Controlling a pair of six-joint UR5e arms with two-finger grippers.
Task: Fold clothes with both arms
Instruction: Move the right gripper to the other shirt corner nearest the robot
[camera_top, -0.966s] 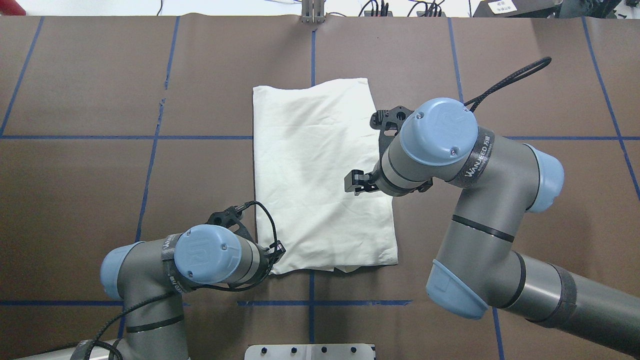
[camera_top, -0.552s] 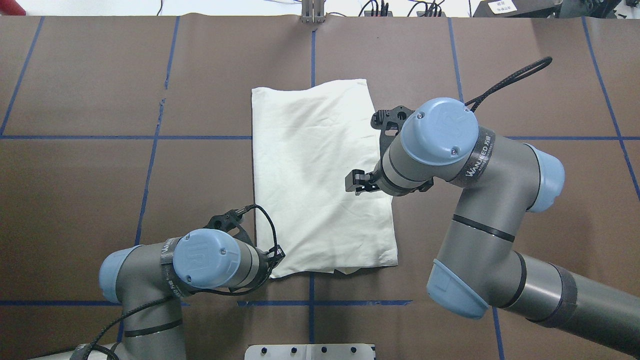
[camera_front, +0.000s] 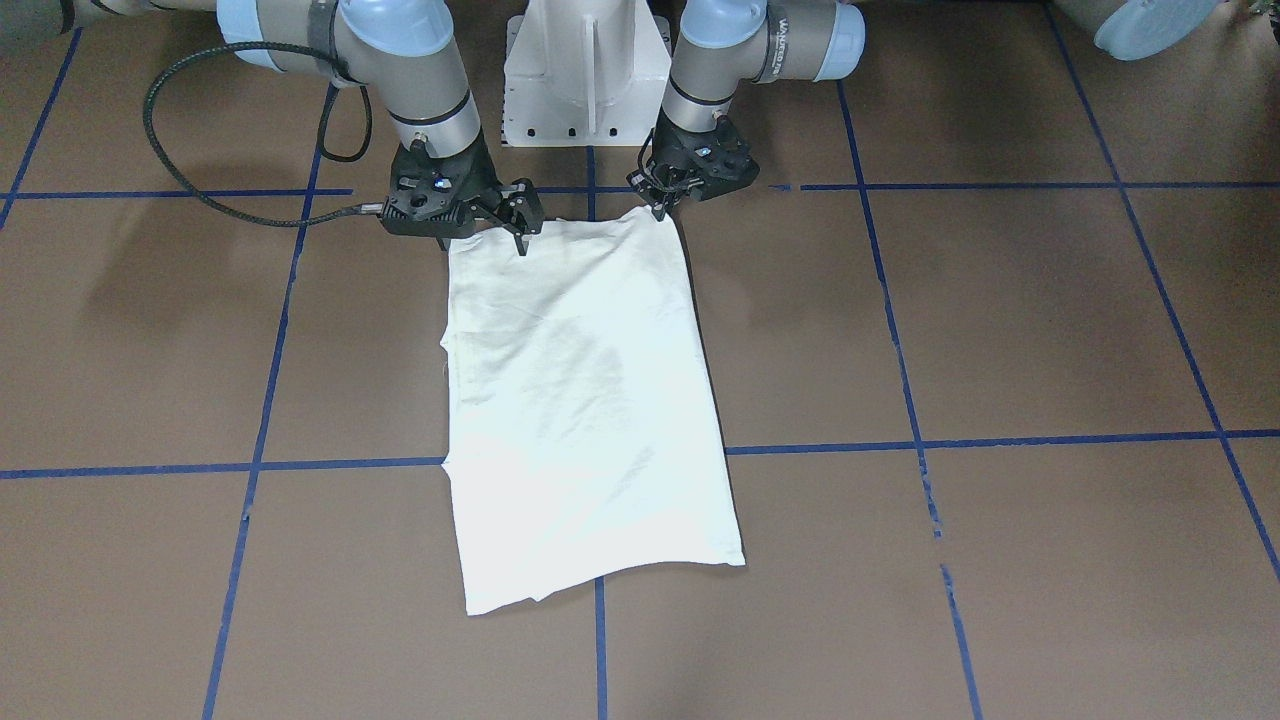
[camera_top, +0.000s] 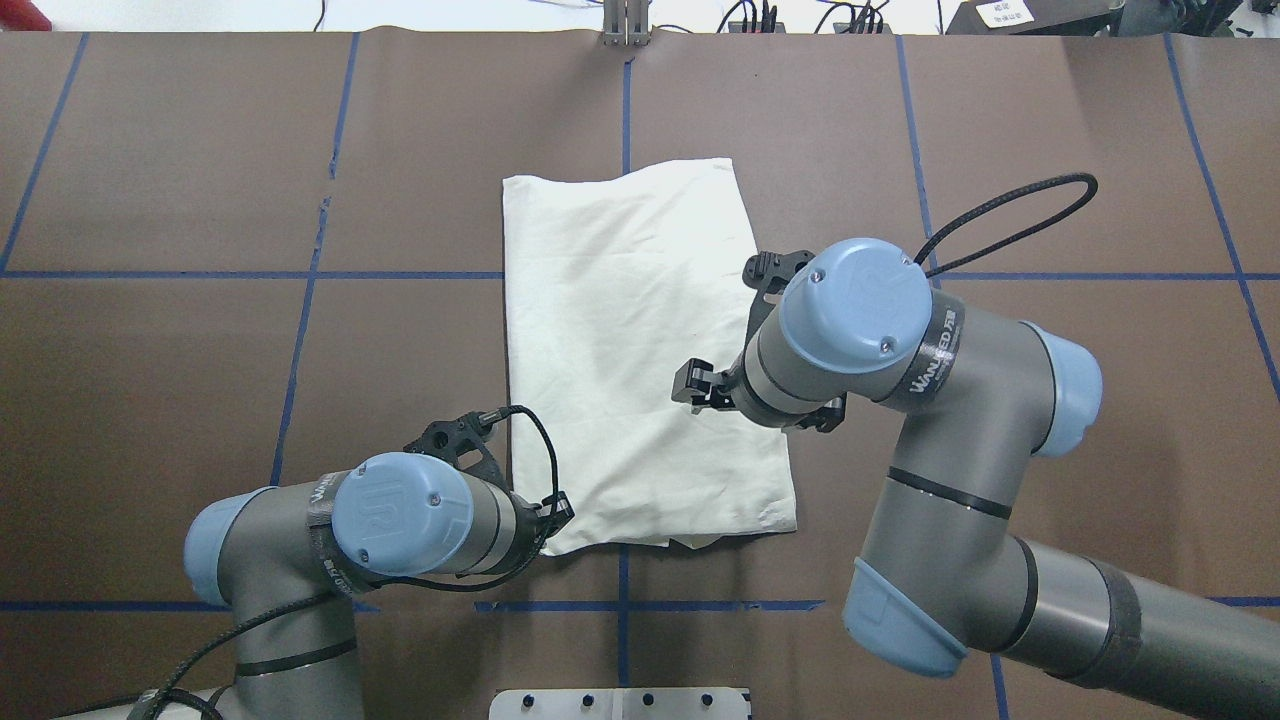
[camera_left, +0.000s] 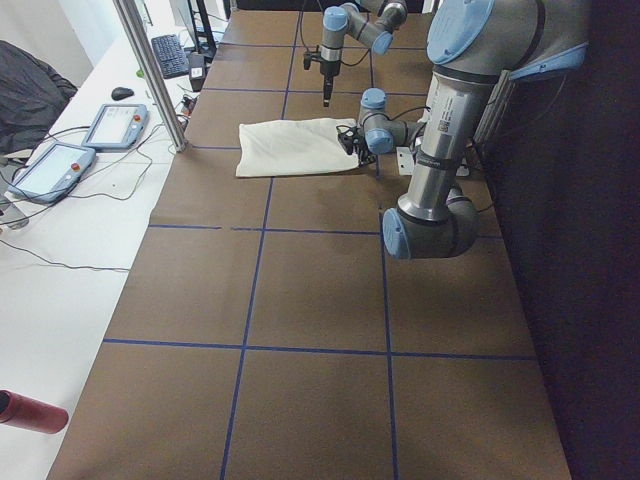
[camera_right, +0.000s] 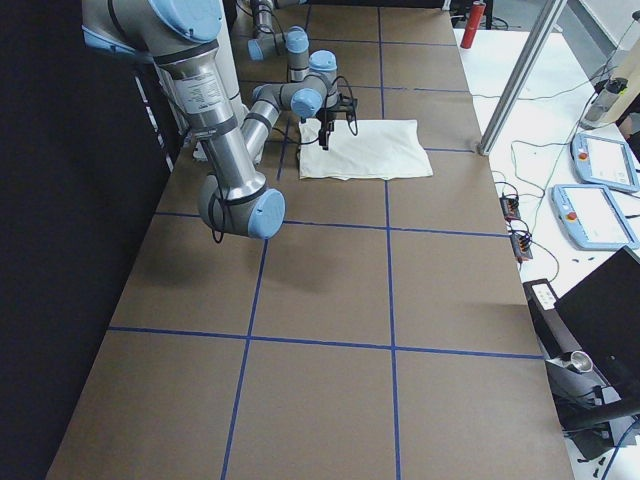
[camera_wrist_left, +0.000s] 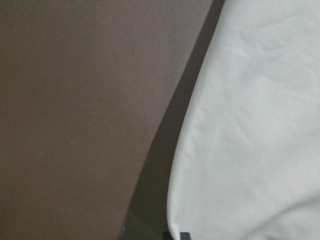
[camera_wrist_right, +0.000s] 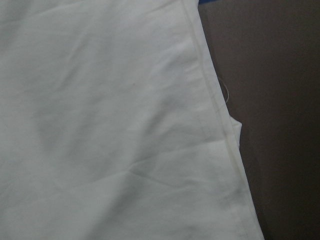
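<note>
The cream-white shirt lies plain side up as a long folded rectangle on the brown table; no print shows. It also shows in the front view. My left gripper is shut on the shirt's near left corner, at table height, seen from the front too. The left wrist view shows the shirt's edge slightly raised, with a shadow under it. My right gripper hovers open over the shirt's near right part. The right wrist view shows the cloth and its hem.
The white pedestal base stands just behind the shirt's near edge. Blue tape lines cross the table. Teach pendants and cables lie on a white side table past the far edge, beside a metal post.
My right gripper has moved toward the robot along the shirt's right side. My left arm has drawn back slightly, and the shirt's left edge has shifted a little.
</note>
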